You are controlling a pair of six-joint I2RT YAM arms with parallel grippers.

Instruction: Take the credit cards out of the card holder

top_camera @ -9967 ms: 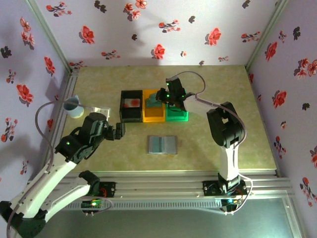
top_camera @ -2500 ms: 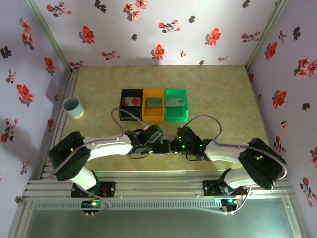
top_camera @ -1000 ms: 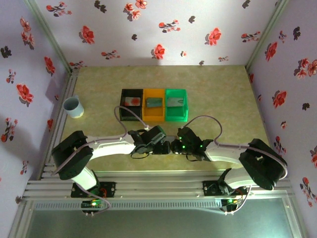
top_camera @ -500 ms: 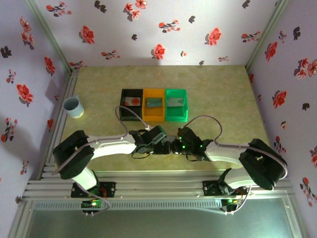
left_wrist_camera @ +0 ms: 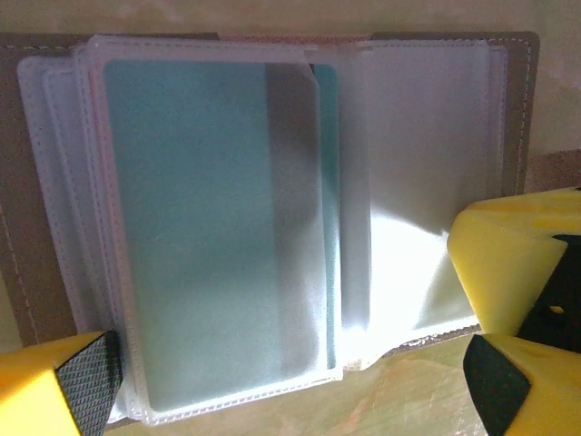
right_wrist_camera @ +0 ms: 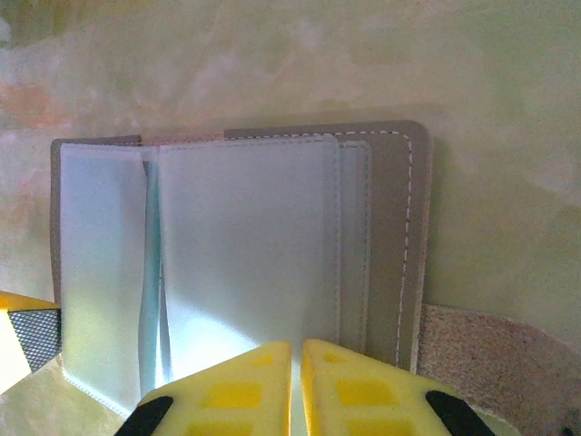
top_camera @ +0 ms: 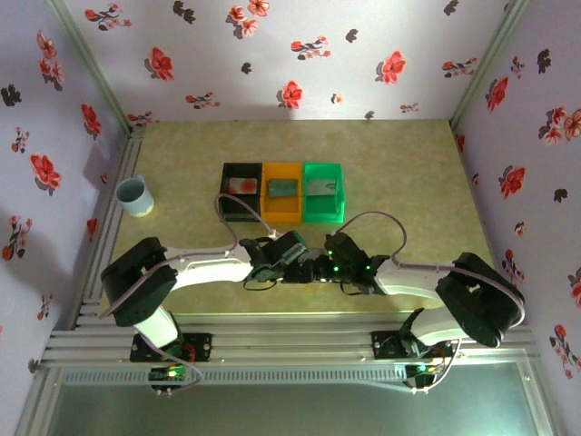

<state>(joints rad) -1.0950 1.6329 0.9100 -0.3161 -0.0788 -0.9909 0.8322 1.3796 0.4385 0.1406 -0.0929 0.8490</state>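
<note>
The open card holder (right_wrist_camera: 399, 227) lies flat on the table (right_wrist_camera: 272, 64), with the right gripper (right_wrist_camera: 296, 363) clenched shut at its near edge, seemingly pinning it, while the left gripper (left_wrist_camera: 290, 386) gapes wide around a sleeved teal credit card (left_wrist_camera: 209, 227).

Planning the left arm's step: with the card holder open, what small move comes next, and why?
Probably pinch the teal card, which sits in a clear sleeve, with the open left gripper; the shut right gripper seems to pin the card holder.
</note>
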